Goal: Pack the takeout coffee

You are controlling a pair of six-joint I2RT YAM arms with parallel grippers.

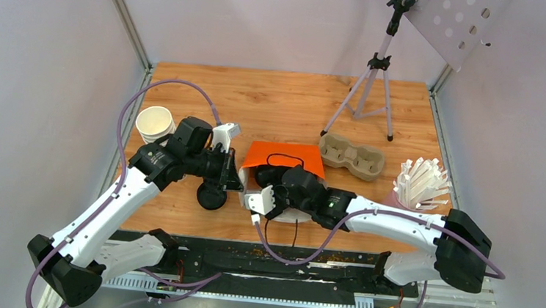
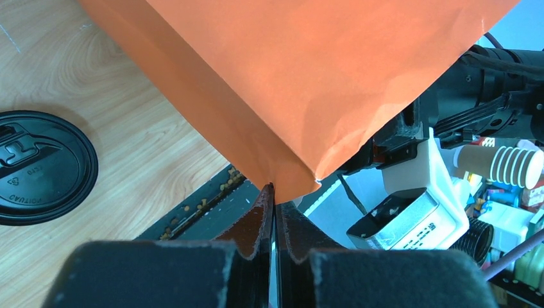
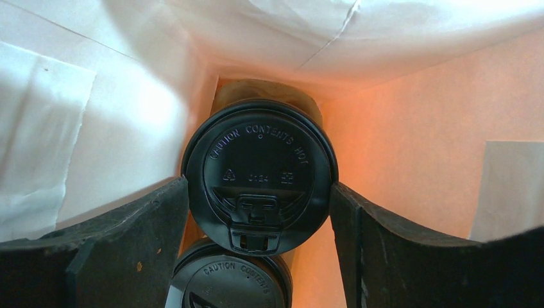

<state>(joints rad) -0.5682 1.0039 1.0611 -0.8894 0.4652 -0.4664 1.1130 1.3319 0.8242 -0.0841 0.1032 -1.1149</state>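
Orange bag (image 2: 289, 77) pinched by left end effector (image 2: 274, 192), right end effector (image 3: 260, 189) clasping black-lidded cup (image 3: 260, 160).

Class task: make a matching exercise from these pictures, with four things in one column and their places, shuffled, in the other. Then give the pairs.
Things
1. lidded cup
2. loose lid
3. cup tray
4. orange bag

Places
A. pinched at its corner by the left gripper
B. on the table beside the tripod
C. inside the bag, between the fingers of the right gripper
D. flat on the table, without a cup

Pairs: 1-C; 2-D; 3-B; 4-A
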